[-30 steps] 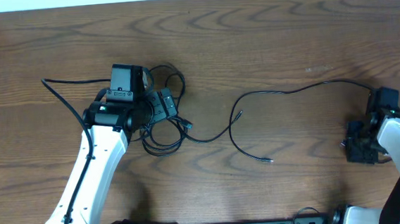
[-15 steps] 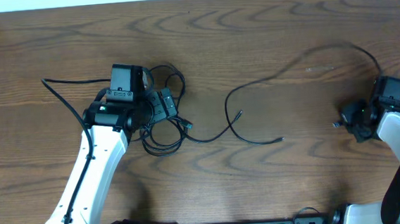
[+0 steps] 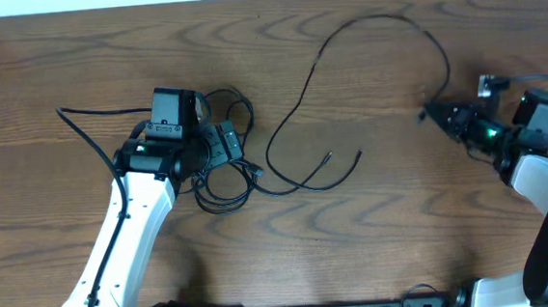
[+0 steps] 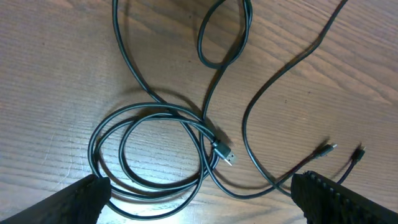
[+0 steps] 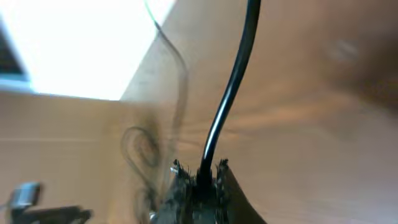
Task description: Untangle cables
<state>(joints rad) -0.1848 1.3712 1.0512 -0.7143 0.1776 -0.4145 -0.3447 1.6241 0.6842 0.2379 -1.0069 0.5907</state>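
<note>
My right end effector (image 5: 198, 177) is clamped on a thin black cable (image 5: 231, 93). It looks limp and light, arcing away toward the top centre of the overhead view. My left end effector (image 4: 199, 186) hangs wide open above the coil (image 4: 149, 155) at left centre. These are soft, springy cords, so I'd pinch near a plug (image 4: 225, 152).

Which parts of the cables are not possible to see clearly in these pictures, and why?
Overhead: the left gripper covers part of the coiled cables, so their crossings beneath are hidden.
Right wrist: blurred; only the black cable pinched in the right gripper is clear.
Left wrist: cable runs leave at the top edge; their far ends are cut off.
</note>
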